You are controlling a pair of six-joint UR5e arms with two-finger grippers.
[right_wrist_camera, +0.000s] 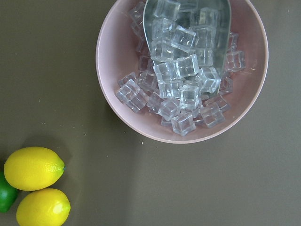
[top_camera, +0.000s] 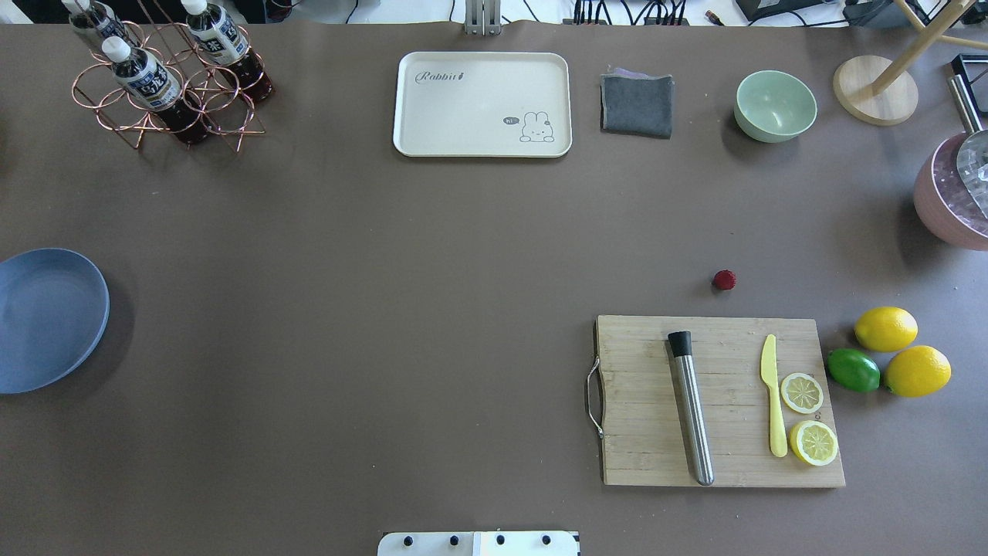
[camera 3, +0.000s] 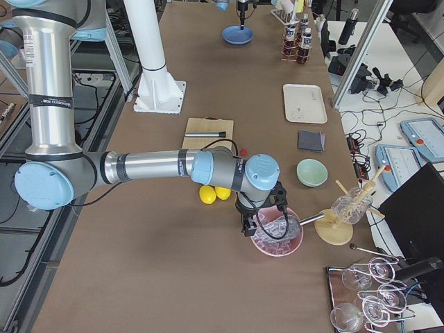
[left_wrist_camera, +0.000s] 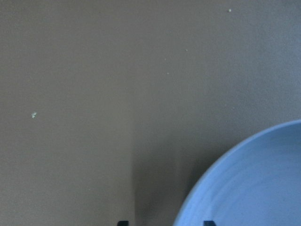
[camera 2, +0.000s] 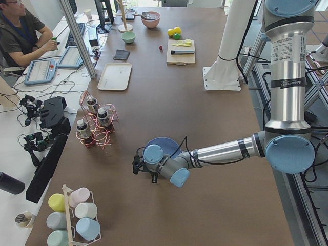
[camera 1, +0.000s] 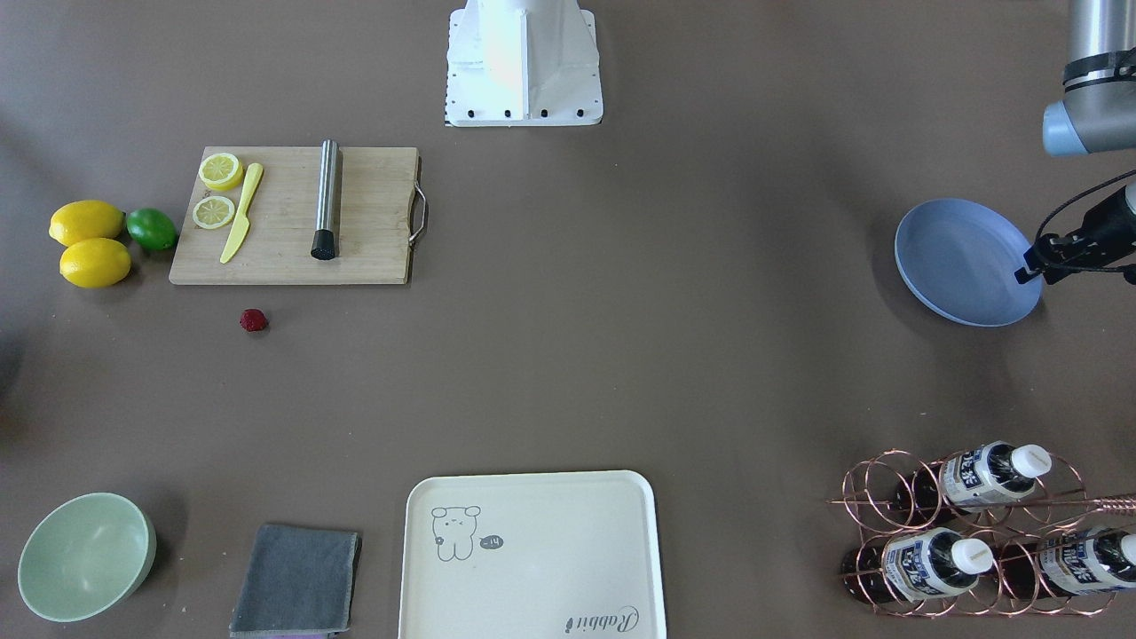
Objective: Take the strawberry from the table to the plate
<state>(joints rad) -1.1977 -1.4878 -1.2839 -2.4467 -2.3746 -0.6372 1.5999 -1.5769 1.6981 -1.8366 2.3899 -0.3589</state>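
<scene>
- Left hand (camera 1: 1029, 272): where's it at, and why there?
- Hanging over the plate (camera 1: 950, 253), nr its rim. Fingers apart, the plate's rim btw them. Prob. closing to grip the plate, tho nothing's been picked up yet.
- And the strawberry (top_camera: 724, 279)?
- On the counter (top_camera: 386, 309), just beside the cutting board (top_camera: 641, 432), off the edge farthest from the robot. Well apart from the plate, which is at the opposite end.
- So which arm goes for it?
- Right hand (camera 3: 253, 223) is closer, imo. It hangs above the pink ice bowl (right_wrist_camera: 107, 66), nr the lemons (right_wrist_camera: 34, 168). It's open, tho its wrist cam shows no fingers.
- Catch?
- Berry's tiny and roundish, so it may roll under a sloppy pinch. After that it's a long carry across to the plate, or maybe a hand-over.
</scene>
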